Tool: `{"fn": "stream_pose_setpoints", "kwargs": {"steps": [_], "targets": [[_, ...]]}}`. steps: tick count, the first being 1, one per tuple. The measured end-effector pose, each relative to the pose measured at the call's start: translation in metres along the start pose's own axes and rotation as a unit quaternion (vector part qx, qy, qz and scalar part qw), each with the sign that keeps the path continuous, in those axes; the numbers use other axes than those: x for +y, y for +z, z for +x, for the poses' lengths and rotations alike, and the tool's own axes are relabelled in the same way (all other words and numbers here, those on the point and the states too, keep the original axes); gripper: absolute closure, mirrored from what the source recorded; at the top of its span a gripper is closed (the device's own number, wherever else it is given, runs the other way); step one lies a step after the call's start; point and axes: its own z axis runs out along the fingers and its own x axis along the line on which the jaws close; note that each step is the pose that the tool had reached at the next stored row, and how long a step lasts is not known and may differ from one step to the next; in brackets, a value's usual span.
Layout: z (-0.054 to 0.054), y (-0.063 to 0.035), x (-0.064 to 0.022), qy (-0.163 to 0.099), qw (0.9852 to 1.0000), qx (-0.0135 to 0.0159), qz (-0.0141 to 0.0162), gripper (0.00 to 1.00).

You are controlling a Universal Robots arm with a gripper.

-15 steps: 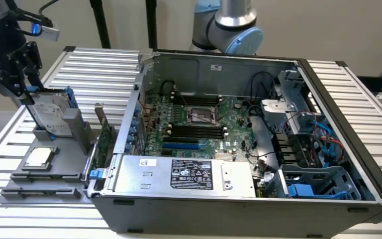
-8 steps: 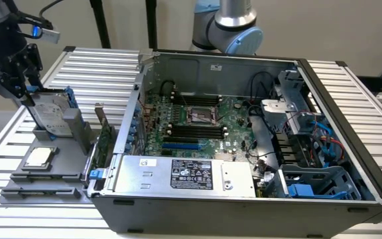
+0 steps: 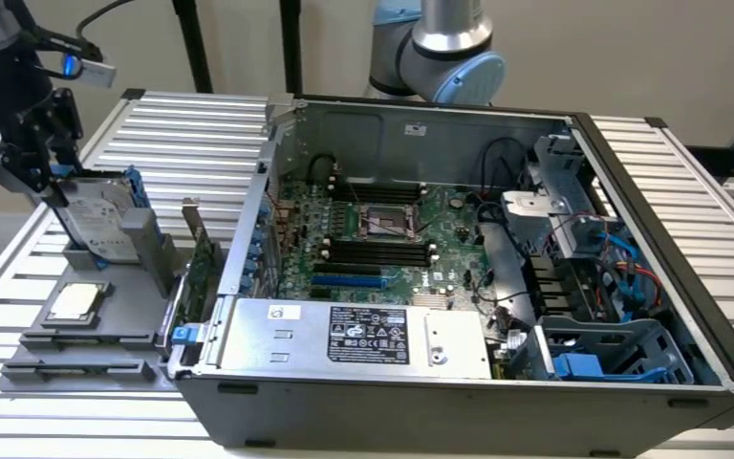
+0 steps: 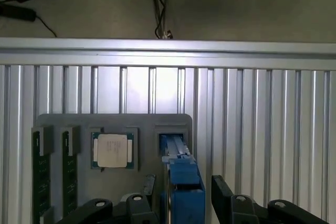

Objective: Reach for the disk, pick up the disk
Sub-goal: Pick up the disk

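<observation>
- On the slatted aluminium table (image 3: 188, 124), to the exterior view's left of one open computer case (image 3: 469, 416), lies one grey parts tray (image 3: 35, 368)
- One disk (image 3: 93, 220) stands on edge in a slot of that tray; its silver face with the white label shows in the exterior view, and its blue plastic frame (image 4: 184, 182) shows edge-on in the wrist view
- One gripper (image 3: 49, 182) hangs over the disk's upper edge with its jaws spread wide; it has hold of nothing
- Its two black fingers (image 4: 223, 192) stand one on each side of the blue frame, each with a visible gap to it, so the disk is straddled but not touched
- One square silver CPU chip (image 4: 113, 150) lies flat in a tray pocket just beside the disk's slot
- Two green memory modules (image 4: 41, 171) sit side by side on edge in the tray's slots, on the far side of the chip from the disk
- One green expansion card (image 3: 198, 258) stands upright between the disk and the case wall
- Inside the case lies one motherboard (image 3: 443, 229) with one empty CPU socket (image 3: 386, 222)
- One silver power supply (image 3: 355, 335) with a black label lies along the near wall of the case
- One silver and blue arm joint (image 3: 450, 48) rises behind the case
</observation>
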Motion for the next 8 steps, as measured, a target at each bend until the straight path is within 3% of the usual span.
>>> {"fn": "stream_pose_setpoints", "kwargs": {"steps": [6,8], "targets": [[0.0000,0.0017,0.0001,0.000,1.0000,0.0001,0.0007,0.46],[0.0000,0.0018,0.0002,0.000,1.0000,0.0000,0.0008,0.55]]}}
